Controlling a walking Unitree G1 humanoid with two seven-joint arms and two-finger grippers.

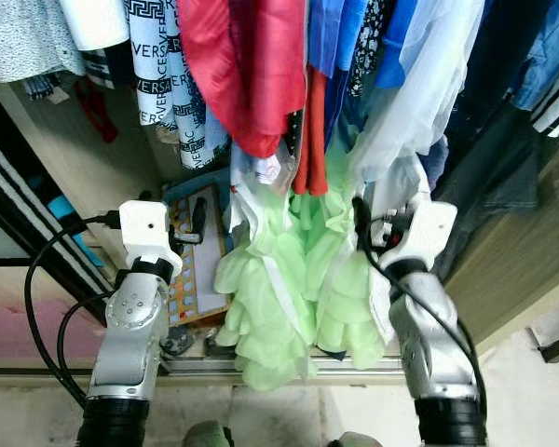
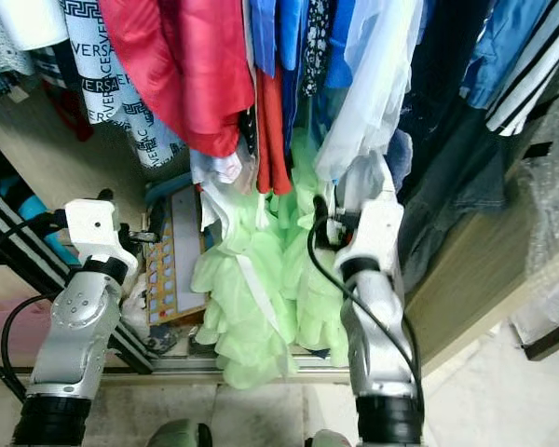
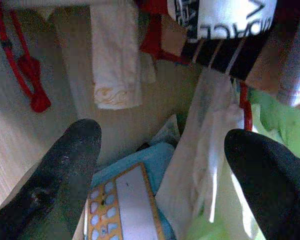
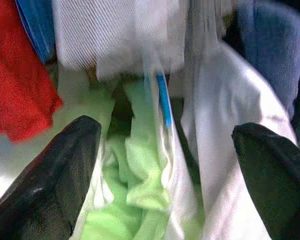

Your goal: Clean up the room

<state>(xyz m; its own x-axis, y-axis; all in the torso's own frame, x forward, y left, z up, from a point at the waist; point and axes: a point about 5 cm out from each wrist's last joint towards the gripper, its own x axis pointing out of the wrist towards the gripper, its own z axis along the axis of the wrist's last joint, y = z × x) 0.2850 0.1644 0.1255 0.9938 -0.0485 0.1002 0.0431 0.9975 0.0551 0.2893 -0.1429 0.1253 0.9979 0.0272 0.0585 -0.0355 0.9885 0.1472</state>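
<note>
I face an open wardrobe full of hanging clothes. A light green ruffled dress (image 1: 279,289) hangs low in the middle, under a red garment (image 1: 247,65) and a pale sheer one (image 1: 419,102). My left gripper (image 3: 162,145) is open, held up in front of the wardrobe's left part, with an orange-framed board (image 3: 125,205) and a white cloth (image 3: 115,60) beyond its fingers (image 3: 65,170). My right gripper (image 4: 165,145) is open too, its fingers (image 4: 55,175) spread on either side of the green dress (image 4: 140,185) and a white garment (image 4: 230,150), holding nothing.
A black-and-white printed garment (image 1: 158,65) hangs at the left and dark denim clothes (image 1: 503,168) at the right. Wooden side panels (image 1: 512,270) bound the wardrobe. A sliding-door track (image 1: 205,368) runs along its base. Pale floor (image 1: 540,400) lies in front.
</note>
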